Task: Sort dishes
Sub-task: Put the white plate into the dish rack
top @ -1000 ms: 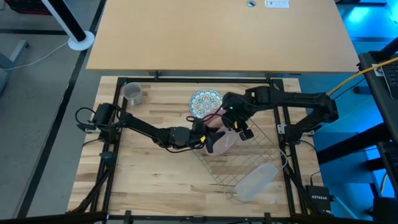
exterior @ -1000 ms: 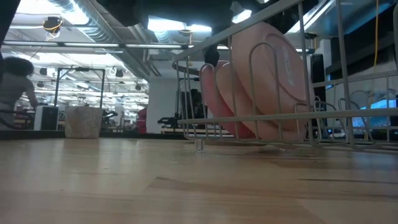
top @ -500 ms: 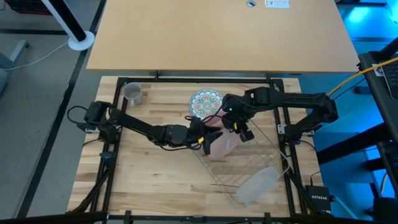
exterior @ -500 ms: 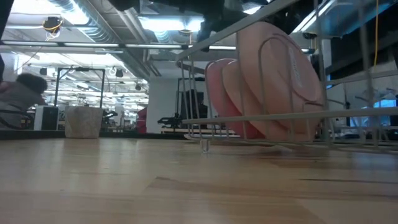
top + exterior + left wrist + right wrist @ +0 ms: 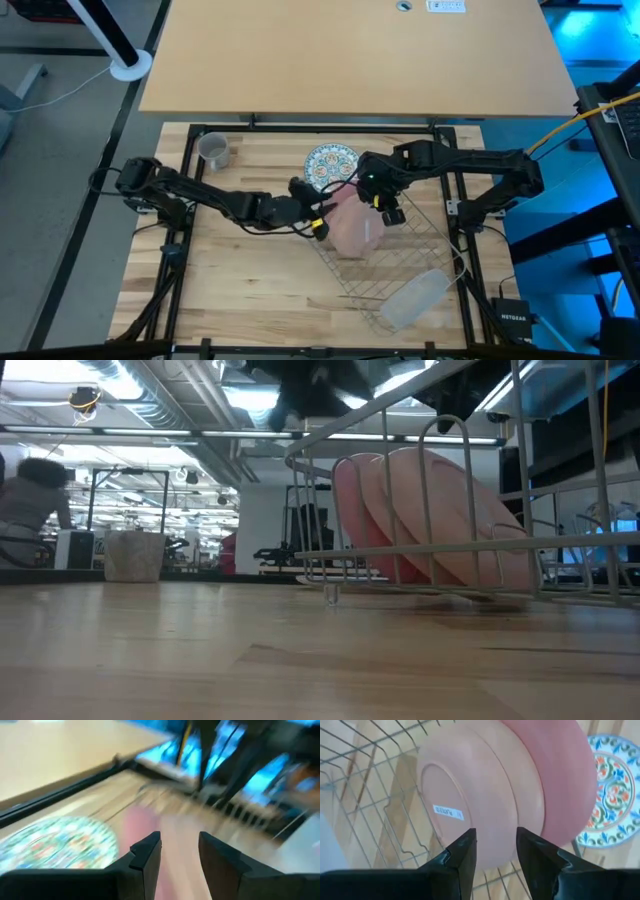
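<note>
Three salmon-pink plates (image 5: 355, 228) stand on edge in the wire rack (image 5: 400, 262) and lean against its wires; they also show in the low view (image 5: 440, 510) and the right wrist view (image 5: 485, 785). The patterned plate (image 5: 331, 165) lies flat on the table beyond the rack. The grey mug (image 5: 213, 150) stands at the far left. My left gripper (image 5: 316, 220) is open and empty just left of the pink plates (image 5: 150, 822). My right gripper (image 5: 388, 208) is open above the plates and touches nothing.
A translucent plastic tray (image 5: 415, 295) lies at the rack's near right end. The patterned plate lies close beside the left gripper (image 5: 55, 845). Bare wood lies to the near left (image 5: 240, 290). A person shows in the room beyond the table (image 5: 30, 495).
My left gripper has drawn back from the pink plates toward the table's left edge. The pink plates have tipped over from nearly upright to a lower lean in the rack. The rack has shifted slightly.
</note>
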Motion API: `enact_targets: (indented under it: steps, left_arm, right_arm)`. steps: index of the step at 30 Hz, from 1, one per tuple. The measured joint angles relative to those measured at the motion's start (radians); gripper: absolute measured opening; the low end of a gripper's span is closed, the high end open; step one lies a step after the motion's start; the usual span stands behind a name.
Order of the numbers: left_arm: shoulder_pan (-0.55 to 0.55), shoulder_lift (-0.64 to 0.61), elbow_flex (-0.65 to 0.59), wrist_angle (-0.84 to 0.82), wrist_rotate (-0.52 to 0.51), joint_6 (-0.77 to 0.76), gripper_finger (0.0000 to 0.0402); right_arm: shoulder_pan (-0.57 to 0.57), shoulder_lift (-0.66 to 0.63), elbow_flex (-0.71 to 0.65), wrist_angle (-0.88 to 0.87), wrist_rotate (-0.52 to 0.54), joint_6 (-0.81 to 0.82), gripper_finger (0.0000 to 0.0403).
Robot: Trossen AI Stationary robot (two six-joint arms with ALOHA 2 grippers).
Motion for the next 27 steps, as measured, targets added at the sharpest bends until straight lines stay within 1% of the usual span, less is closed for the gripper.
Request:
enact_targets:
  steps: [5,10,13,15,21,24,27]
  left_arm:
    - [0.015,-0.022,0.0,-0.213,-0.034,-0.034,0.0125]
    - [0.034,-0.021,0.0,-0.431,-0.038,-0.162,0.0125]
    - [0.05,-0.021,0.0,-0.505,-0.065,-0.215,0.0125]
    - [0.066,-0.021,0.0,-0.515,-0.085,-0.22,0.0125]
    - [0.152,-0.021,0.0,-0.537,-0.09,-0.049,0.0125]
    - [0.205,-0.021,0.0,-0.597,-0.085,0.079,0.0125]
    - [0.266,-0.021,0.0,-0.656,-0.032,0.258,0.0125]
  right_arm:
    - [0.0,0.0,0.0,-0.015,0.016,0.054,0.0143]
    - [0.0,0.0,0.0,-0.019,0.015,0.06,0.0143]
    - [0.0,0.0,0.0,-0.019,0.016,0.06,0.0143]
    - [0.0,0.0,0.0,-0.019,0.015,0.06,0.0143]
    - [0.0,-0.001,0.001,-0.023,0.015,0.06,0.0143]
    - [0.0,-0.001,0.001,-0.037,0.015,0.06,0.0143]
    - [0.0,-0.001,0.002,-0.054,0.016,0.06,0.0143]
